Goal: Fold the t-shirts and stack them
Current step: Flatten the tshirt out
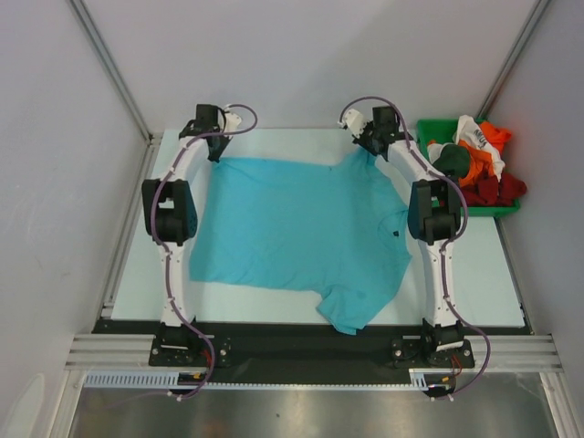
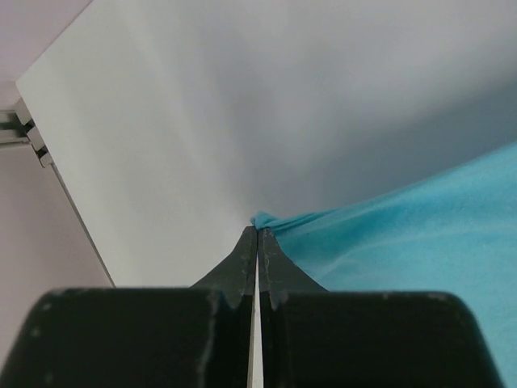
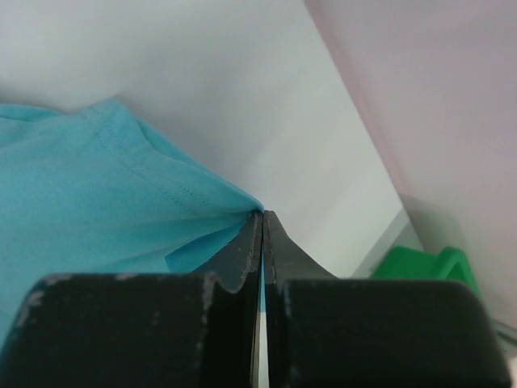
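Two turquoise t-shirt (image 1: 292,228) corners clamped tight in left pincer (image 2: 257,232), right pincer (image 3: 262,215); white t-shirt (image 1: 475,137) print illegible.

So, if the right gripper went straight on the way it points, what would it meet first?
The right gripper is shut on the plain turquoise cloth t-shirt; beyond it bare white table and wall show, though depth is unclear. The green plastic bin sits aside.

We see the spread t-shirt (image 1: 292,228) lying flat across the middle of the worktop (image 1: 484,283), between our two arms. Our left tool (image 2: 257,230) is pinched onto its far left corner and our right tool (image 3: 262,214) onto its far right corner. Right of that, at the far right, stands a bin (image 1: 425,129) with the heaped t-shirts (image 1: 479,160) in it.
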`<state>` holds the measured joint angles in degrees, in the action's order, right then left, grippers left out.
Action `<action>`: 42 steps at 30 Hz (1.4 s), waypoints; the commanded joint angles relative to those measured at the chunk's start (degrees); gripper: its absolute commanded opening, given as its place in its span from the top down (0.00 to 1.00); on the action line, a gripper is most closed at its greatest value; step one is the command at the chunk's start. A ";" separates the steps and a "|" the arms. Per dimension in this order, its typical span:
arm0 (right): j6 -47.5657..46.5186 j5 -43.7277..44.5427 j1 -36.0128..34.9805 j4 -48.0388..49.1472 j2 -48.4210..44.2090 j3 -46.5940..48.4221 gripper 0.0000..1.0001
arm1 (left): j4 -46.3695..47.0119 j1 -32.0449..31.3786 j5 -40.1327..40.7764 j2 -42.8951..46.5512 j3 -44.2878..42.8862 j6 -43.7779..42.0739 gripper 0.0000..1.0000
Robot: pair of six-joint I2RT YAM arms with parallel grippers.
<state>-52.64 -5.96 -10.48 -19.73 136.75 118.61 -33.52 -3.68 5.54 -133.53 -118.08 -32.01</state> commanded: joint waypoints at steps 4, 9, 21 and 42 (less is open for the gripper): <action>-1.23 1.82 1.78 1.18 8.35 16.03 1.00 | -3.84 0.52 2.11 -4.89 -10.15 3.09 1.00; -3.08 1.12 2.22 4.61 9.68 16.83 1.00 | -3.13 0.52 3.24 -5.50 -10.06 3.45 1.00; -5.98 2.18 0.29 7.42 8.90 12.62 1.00 | -1.29 0.34 2.64 -7.09 -11.90 2.83 1.00; -4.75 4.29 -0.59 12.43 -4.03 -1.09 1.00 | -1.55 -0.27 -5.01 -2.61 -15.95 5.91 1.00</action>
<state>-57.60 -2.52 -11.03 -10.66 138.56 118.63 -35.29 -3.79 2.11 -141.01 -132.88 -26.98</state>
